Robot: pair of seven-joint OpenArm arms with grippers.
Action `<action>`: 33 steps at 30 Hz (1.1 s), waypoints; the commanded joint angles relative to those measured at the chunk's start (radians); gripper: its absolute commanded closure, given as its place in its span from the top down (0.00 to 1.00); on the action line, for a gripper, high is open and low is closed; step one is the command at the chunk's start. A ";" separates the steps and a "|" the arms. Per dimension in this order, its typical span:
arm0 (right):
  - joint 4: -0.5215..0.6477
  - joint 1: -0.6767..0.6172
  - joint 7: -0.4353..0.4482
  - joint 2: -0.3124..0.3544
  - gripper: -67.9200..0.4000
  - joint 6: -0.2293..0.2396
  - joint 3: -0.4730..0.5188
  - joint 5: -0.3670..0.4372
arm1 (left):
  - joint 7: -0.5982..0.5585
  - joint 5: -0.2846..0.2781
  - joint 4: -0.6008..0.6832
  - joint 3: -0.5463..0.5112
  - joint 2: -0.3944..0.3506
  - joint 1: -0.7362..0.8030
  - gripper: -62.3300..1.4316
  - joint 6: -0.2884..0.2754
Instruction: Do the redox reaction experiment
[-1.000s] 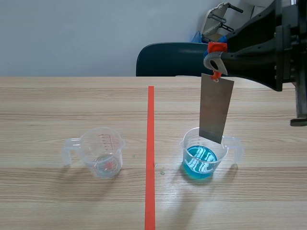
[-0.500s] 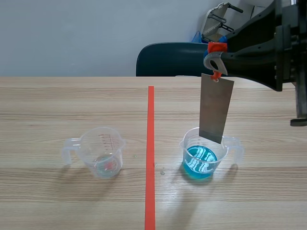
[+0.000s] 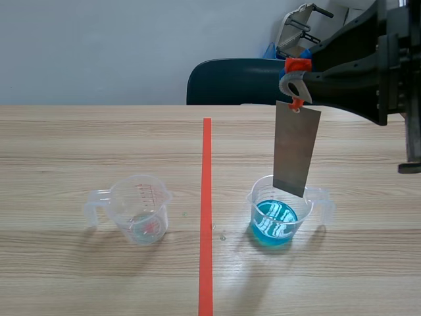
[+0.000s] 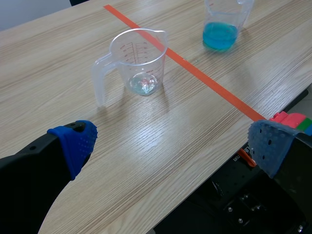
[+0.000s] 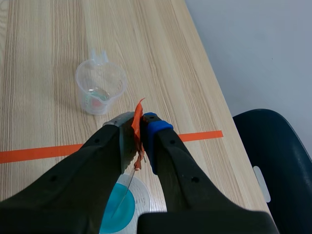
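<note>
Item in hand, by my reading: lowering the flat grey rectangular metal sheet (image 3: 296,148) into the clear plastic measuring cup holding blue liquid (image 3: 276,224). The sheet hangs slightly tilted from a small orange-red tie (image 5: 138,117), which the right gripper (image 5: 138,127) pinches between narrowly set jaws, raised over the right half of the light wooden table (image 3: 79,131). The sheet's lower edge sits at the cup's mouth, by its far rim, and I judge it not yet wetted. To do this well, I would bring it down slowly and straight. The hanging sheet can swing, so I would centre the edge over the blue pool first. A knock on the rim could tip so light a cup or splash the liquid. I would keep the pinch on the tie firm and stop once the lower part is under the surface. Left gripper (image 4: 170,141): jaws wide, holding nothing, low by the table's near edge and well apart from both cups, so best left parked. Count, largest first:
- one table;
- one dark blue moulded chair (image 3: 230,82) behind it;
- two arms, each with one gripper;
- one orange-red tape line (image 3: 206,197) down the middle;
- one metal sheet;
- two measuring cups, the blue-filled one right of the line and a clear, almost empty one (image 3: 139,209) left of it;
- one tie.
</note>
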 commanded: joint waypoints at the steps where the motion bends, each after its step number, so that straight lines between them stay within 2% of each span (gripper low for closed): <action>1: 0.016 0.006 0.019 0.000 0.01 -0.003 0.011 0.007 | -0.015 -0.006 0.008 0.001 0.010 0.008 1.00 -0.004; 33: 0.016 0.007 0.019 0.000 0.01 -0.003 0.011 0.007 | -0.022 -0.006 0.009 0.003 0.010 0.008 1.00 -0.004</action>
